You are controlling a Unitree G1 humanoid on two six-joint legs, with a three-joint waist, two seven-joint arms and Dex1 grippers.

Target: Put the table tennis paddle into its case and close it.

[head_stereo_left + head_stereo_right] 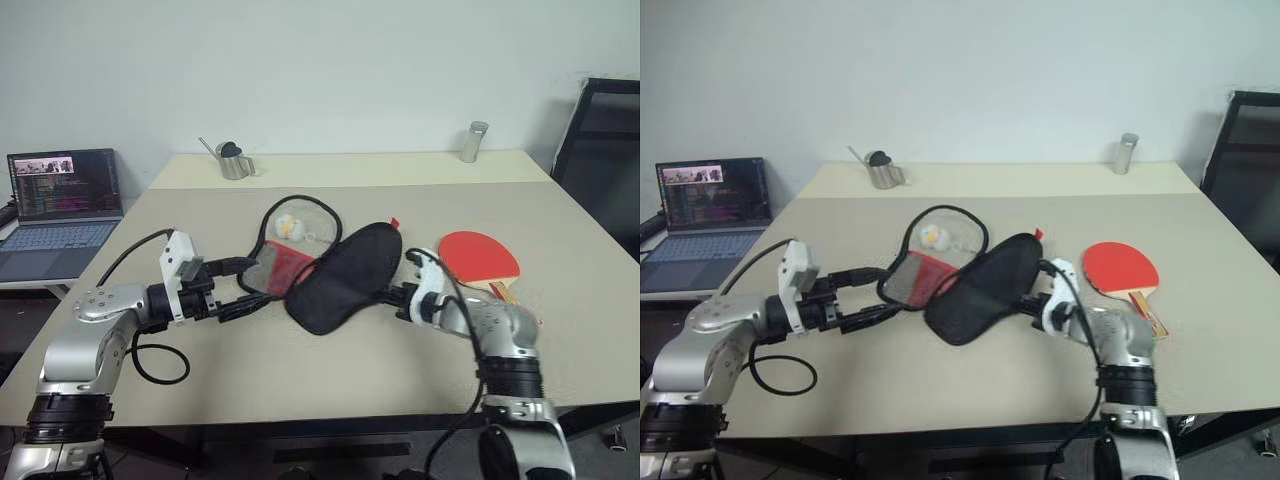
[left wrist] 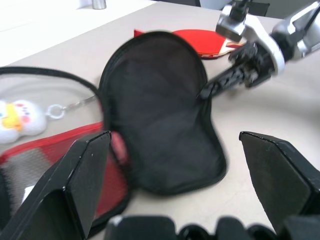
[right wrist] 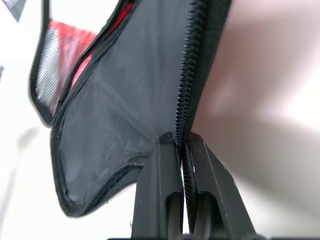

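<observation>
Opening step in hand — the case (image 1: 335, 280) lying unzipped at the centre of the frame on the worktop (image 1: 300, 370), black flap raised and folded toward lower centre, red mesh half spread flat toward upper left with a small white-yellow ball charm (image 1: 286, 226) beside it. Right gripper (image 3: 181, 145) pinching the zippered black edge of the case at centre right, fingers (image 3: 162, 175) clenched on the zip rim with the teeth running up between them. Left gripper (image 1: 255, 283) hovering at centre left just beside the red mesh half, fingers (image 2: 82, 175) spread wide and grasping nothing. The table tennis paddle (image 1: 482, 257) resting flat on the worktop at right of centre, red face up, handle pointing toward lower right, near the right arm but apart from the case — not yet picked up. Judging by this, the pouch is being held open and the insertion not begun. Next move likely calling for a free hand on the paddle's handle while the other steadies the open mouth, then sliding the blade in head first; only after that, folding the flap over and running the zip shut.
</observation>
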